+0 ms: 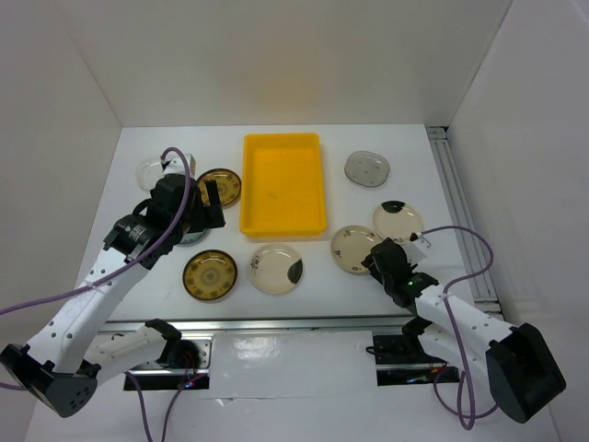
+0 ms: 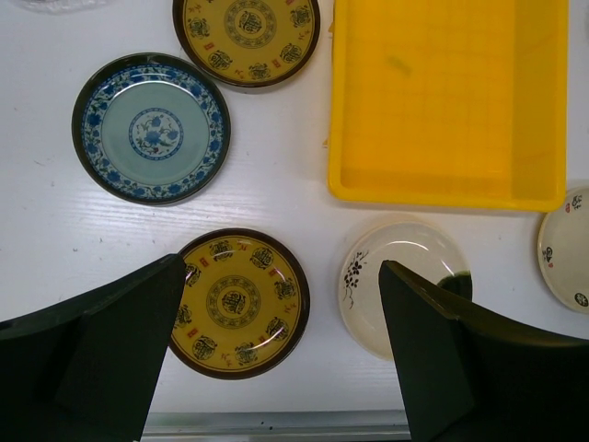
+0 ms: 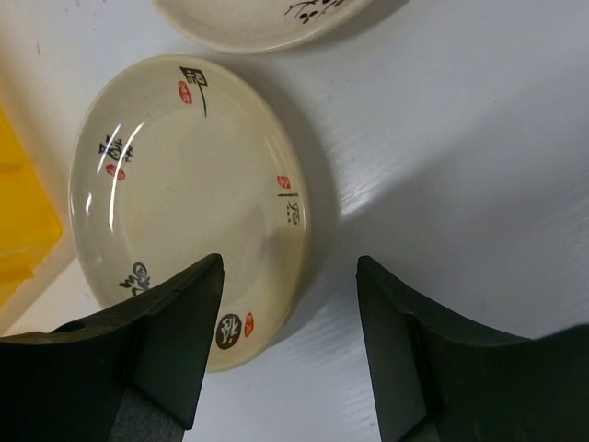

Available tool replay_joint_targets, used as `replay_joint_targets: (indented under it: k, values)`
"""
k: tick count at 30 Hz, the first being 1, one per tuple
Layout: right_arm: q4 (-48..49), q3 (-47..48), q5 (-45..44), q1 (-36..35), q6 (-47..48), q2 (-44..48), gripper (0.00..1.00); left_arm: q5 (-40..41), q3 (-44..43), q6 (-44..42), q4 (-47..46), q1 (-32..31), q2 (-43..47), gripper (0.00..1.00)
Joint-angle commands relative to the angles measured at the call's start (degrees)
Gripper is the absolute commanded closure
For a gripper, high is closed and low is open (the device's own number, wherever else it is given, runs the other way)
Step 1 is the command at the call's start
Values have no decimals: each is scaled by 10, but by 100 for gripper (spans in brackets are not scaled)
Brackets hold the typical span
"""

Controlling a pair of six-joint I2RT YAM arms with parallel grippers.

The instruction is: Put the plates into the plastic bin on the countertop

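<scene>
From above: find the left gripper (image 1: 198, 207) spread wide over plates left of the plastic bin (image 1: 283, 184), and the right gripper (image 1: 379, 258) low at a cream plate (image 1: 357, 249) right of the bin.

Left wrist: nothing clamped. Gold plate (image 2: 235, 302) between the fingers, nearer the left one; black-patched plate (image 2: 368, 295) partly under the right one. Risk nudging both if lowered here.

Right wrist: fingers apart, straddling the rim of the cream plate (image 3: 184, 184), one over its face, the other over bare countertop (image 3: 460, 138). Likely a shallow pinch: could skid the plate sideways, or tip and drop it short of the bin.
</scene>
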State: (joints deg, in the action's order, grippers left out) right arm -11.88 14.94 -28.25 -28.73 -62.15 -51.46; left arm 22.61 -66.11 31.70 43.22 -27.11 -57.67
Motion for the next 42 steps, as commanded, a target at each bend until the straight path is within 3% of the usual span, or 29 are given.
replay_joint_targets:
  k: [1, 13, 15, 22, 28, 30, 32, 42]
  values:
    - [59, -15, -15, -4, -9, -14, 33, -3, 0, -6, -17, 0, 5, 0]
    - [90, -32, -8, 7, -14, -55, 47, -3, 0, -11, -17, 0, 5, 0]
    - [90, -32, -8, 7, -19, -55, 58, -3, 0, -11, -17, 0, 5, 0]
    - [68, -37, -14, 7, -32, -50, 63, -8, 0, -11, -17, 0, 11, 0]
    - [49, -37, -24, 7, -51, -43, 81, -8, 0, -11, -17, 0, 11, 0]
    - [44, -37, -29, 7, -63, -43, 95, -8, 0, -11, -17, 0, 11, 0]
    - [39, -37, -30, 7, -69, -43, 100, -8, 0, -11, -17, 0, 11, 0]
    - [-76, 6, -71, -13, -133, 42, 100, -13, 0, -11, -17, 0, 5, 0]
